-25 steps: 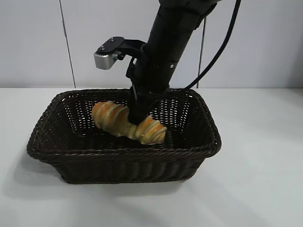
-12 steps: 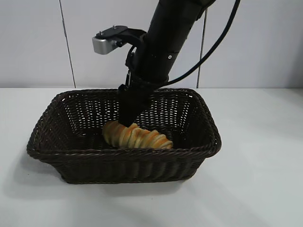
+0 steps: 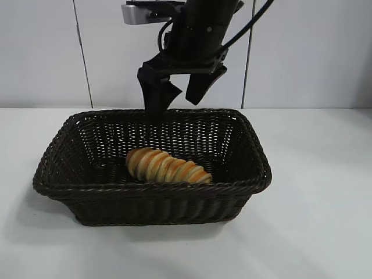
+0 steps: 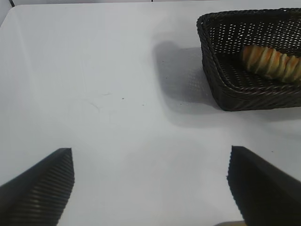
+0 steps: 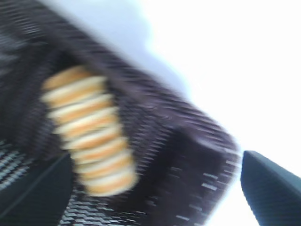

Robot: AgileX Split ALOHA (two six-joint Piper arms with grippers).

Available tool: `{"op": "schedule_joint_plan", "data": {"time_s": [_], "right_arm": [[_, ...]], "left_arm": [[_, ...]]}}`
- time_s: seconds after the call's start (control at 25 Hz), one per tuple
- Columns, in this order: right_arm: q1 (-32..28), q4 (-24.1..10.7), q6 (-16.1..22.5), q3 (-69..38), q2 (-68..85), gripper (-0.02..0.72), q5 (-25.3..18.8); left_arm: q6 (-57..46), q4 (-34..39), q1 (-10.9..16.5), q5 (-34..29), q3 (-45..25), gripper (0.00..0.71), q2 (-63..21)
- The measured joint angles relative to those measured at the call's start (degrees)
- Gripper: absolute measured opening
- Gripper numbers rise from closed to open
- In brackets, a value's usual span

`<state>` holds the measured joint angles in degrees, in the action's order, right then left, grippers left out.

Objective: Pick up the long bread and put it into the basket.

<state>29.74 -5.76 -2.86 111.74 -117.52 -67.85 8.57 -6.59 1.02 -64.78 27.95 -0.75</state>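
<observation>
The long bread (image 3: 167, 167) lies on the floor of the basket (image 3: 152, 193), near the front wall and a bit toward the middle. Nothing is touching it. It is golden yellow with orange-brown stripes across it. The basket is dark brown and woven, and it sits on the white tabletop (image 3: 319, 221). The right gripper (image 3: 180, 93) hangs in the air above the back rim of the basket, well clear of the bread. Its jaws are spread wide apart and hold nothing. A black cable (image 3: 250, 26) runs beside the arm. In the right wrist view the bread (image 5: 89, 129) shows from above, lying inside the basket (image 5: 188, 160), with the two dark finger tips at the edges of the picture, far from each other. The left gripper (image 4: 150, 188) is off to the side over the bare tabletop (image 4: 108, 94), well apart from the basket (image 4: 221, 89). Its jaws are spread wide too, and they hold nothing. From there you can see one end of the bread (image 4: 273, 63) inside the basket.
</observation>
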Motion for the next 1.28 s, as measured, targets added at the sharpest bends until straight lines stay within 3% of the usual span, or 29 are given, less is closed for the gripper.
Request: {"op": "schedule_joint_plan", "data": {"time_s": [0.2, 0.64, 0.92, 1.28], "right_arm": [[-7.51, -2.27, 1.02, 1.33, 0.04, 0.694, -2.59], [-24.77, -2.87, 2.86, 1.33, 0.9, 0.694, -2.93], [-27.52, -1.34, 2.86, 1.06, 10.36, 0.694, -3.13], [-27.66, -1.55, 2.86, -6.84, 35.55, 0.694, -4.3]], "left_arm": [[0.0, 0.0, 0.0, 0.0, 0.0, 0.642, 0.0], [0.0, 0.0, 0.0, 0.0, 0.0, 0.642, 0.0], [0.0, 0.0, 0.0, 0.0, 0.0, 0.642, 0.0], [0.0, 0.0, 0.0, 0.0, 0.0, 0.643, 0.0]]}}
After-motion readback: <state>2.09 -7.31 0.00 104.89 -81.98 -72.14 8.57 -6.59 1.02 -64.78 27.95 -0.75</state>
